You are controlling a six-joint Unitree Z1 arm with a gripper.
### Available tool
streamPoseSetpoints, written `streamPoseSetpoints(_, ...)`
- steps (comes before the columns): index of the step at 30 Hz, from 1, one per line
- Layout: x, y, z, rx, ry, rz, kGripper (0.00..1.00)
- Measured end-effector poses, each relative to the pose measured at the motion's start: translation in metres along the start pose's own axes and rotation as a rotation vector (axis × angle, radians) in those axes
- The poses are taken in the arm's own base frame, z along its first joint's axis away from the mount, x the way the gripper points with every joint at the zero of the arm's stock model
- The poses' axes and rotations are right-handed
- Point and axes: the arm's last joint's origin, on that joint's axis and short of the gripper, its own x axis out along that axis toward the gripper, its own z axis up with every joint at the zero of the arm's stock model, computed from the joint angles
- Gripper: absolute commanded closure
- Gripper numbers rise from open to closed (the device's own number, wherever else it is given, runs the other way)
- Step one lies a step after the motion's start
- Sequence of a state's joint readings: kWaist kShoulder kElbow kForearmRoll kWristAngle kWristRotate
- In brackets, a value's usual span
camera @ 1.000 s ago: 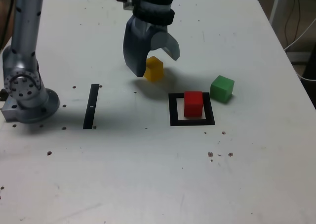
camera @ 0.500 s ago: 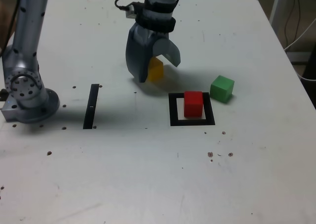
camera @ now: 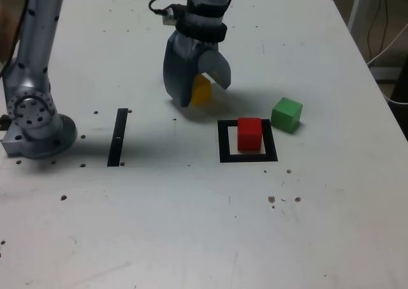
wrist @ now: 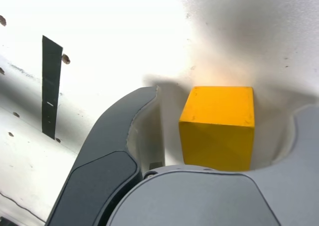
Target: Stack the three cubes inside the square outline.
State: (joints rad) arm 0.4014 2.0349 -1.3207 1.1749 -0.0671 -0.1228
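With its jaws parted and nothing clasped, the gripper point(camera: 205, 94) straddles the yellow cube point(camera: 201, 91) on the table point(camera: 146, 225) in the exterior view; the red cube point(camera: 249, 134) sits within the square outline point(camera: 225, 157), and the green cube point(camera: 286, 114) rests just outside it, on the exterior view's right. Compared with the frame from a second ago, the gripper is lower and its fingers nearer together, while the red and green cubes have kept their places. In the wrist view, the yellow cube shows gaps on both sides, one finger point(wrist: 107, 136) well beside it and the black strip point(wrist: 51, 86) beyond. Its faces look slightly turned to the fingers, so an uneven closing could twist or push it; a skewed grip might later make it land crooked on the red cube and topple.
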Motion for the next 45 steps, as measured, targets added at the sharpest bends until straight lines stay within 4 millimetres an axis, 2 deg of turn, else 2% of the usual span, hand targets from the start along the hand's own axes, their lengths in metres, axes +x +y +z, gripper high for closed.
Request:
streamPoseSetpoints(3, 0.0, 0.0, 0.002, 0.001, -0.015, -0.001, 0.61)
streamPoseSetpoints(5, 0.0, 0.0, 0.003, 0.001, -0.022, 0.001, 0.63)
streamPoseSetpoints(31, -0.001, 0.0, 0.003, 0.022, -0.031, 0.016, 0.63)
streamPoseSetpoints(37, -0.01, -0.011, -0.001, 0.059, -0.05, 0.032, 0.63)
streamPoseSetpoints(45, -0.033, -0.043, -0.007, 0.153, -0.09, 0.058, 0.63)
